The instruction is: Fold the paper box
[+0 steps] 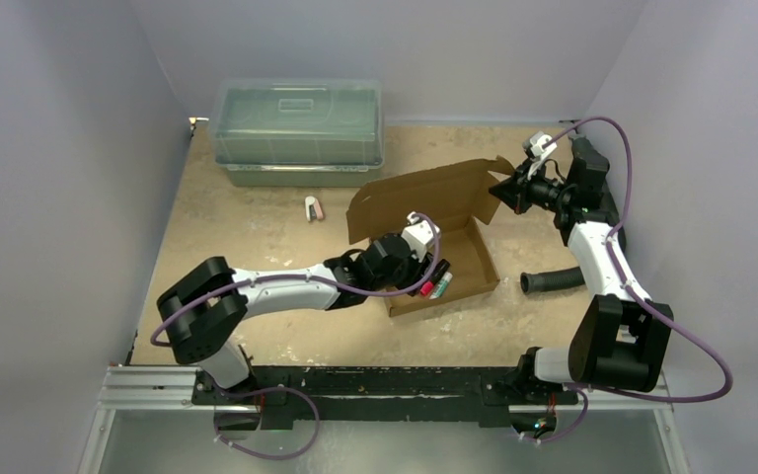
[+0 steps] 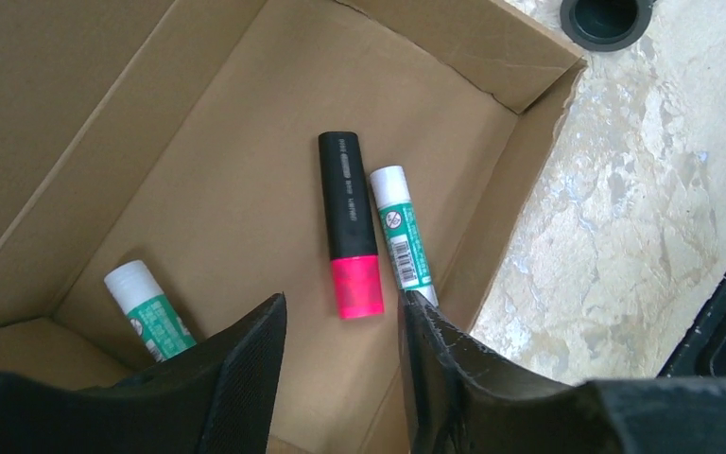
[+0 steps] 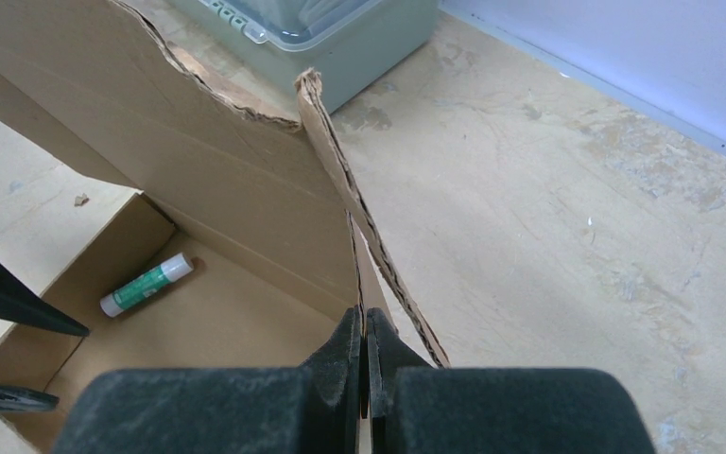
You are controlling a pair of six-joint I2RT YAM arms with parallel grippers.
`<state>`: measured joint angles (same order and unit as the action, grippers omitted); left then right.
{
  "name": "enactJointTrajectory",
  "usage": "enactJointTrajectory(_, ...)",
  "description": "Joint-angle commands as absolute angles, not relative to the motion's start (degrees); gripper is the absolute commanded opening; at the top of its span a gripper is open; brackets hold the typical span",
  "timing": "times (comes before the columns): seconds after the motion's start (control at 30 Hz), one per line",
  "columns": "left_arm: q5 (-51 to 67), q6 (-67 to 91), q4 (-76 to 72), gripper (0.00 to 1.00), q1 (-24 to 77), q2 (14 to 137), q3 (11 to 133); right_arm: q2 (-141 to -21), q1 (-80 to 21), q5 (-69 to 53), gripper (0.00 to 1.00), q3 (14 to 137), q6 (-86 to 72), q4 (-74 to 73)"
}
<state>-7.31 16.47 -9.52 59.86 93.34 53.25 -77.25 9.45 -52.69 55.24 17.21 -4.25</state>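
The paper box [image 1: 474,259] is brown cardboard and sits mid-table with its lid [image 1: 424,196] raised. Inside it lie a black highlighter with a pink cap [image 2: 348,218] and two green-and-white glue sticks [image 2: 399,236] [image 2: 146,312]. My left gripper [image 2: 342,303] hangs open well above the box floor, with its fingertips on either side of the pink cap and nothing held. In the top view the left gripper [image 1: 416,272] is over the box's front half. My right gripper [image 3: 366,326] is shut on the thin edge of the box's side flap [image 3: 378,255], at the lid's right corner [image 1: 501,191].
A clear greenish lidded bin [image 1: 296,128] stands at the back of the table. A small pink-and-white item [image 1: 313,207] lies left of the box. A black ribbed hose [image 1: 553,281] lies right of the box, near the right arm.
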Motion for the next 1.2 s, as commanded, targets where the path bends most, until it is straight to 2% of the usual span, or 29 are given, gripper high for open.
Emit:
enactJointTrajectory(0.0, -7.3, 16.4, -8.4, 0.46, 59.9, 85.7, 55.1, -76.6, 9.8, -54.5, 0.0, 56.0, 17.7, -5.0)
enactJointTrajectory(0.23, -5.8, 20.2, -8.9, 0.55, 59.8, 69.2, 45.1, -76.5, 9.8, -54.5, 0.0, 56.0, 17.9, -5.2)
enactJointTrajectory(0.37, -15.7, 26.3, -5.8, 0.71, 58.8, 57.5, 37.2, -76.5, 9.8, -54.6, 0.0, 56.0, 17.9, -5.1)
enactJointTrajectory(0.43, -18.6, 30.3, -2.9, 0.76, 55.5, 52.4, 34.7, -76.4, 9.8, -54.6, 0.0, 55.9, 17.9, -5.1)
enactJointTrajectory(0.63, -20.8, 37.3, 5.5, 0.78, 42.3, 44.6, 32.3, -75.8, 9.8, -54.9, 0.0, 55.8, 17.9, -4.9)
enactJointTrajectory(0.77, -21.8, 37.2, 6.8, 0.8, 35.8, 48.3, 34.2, -75.7, 9.8, -55.2, 0.0, 55.8, 17.8, -4.8)
enactJointTrajectory(0.97, -4.2, 36.2, 1.2, 0.79, 16.7, 67.3, 39.4, -75.5, 9.8, -55.7, 0.0, 55.8, 17.8, -4.7)
enactJointTrajectory(1.03, -1.8, 34.7, 2.4, 0.78, 14.1, 75.4, 45.4, -75.4, 9.7, -55.9, 0.0, 55.8, 17.8, -4.7)
enactJointTrajectory(1.17, -4.1, 30.9, 9.3, 0.74, 13.8, 89.7, 57.5, -75.3, 9.7, -56.0, 0.0, 55.8, 17.8, -4.7)
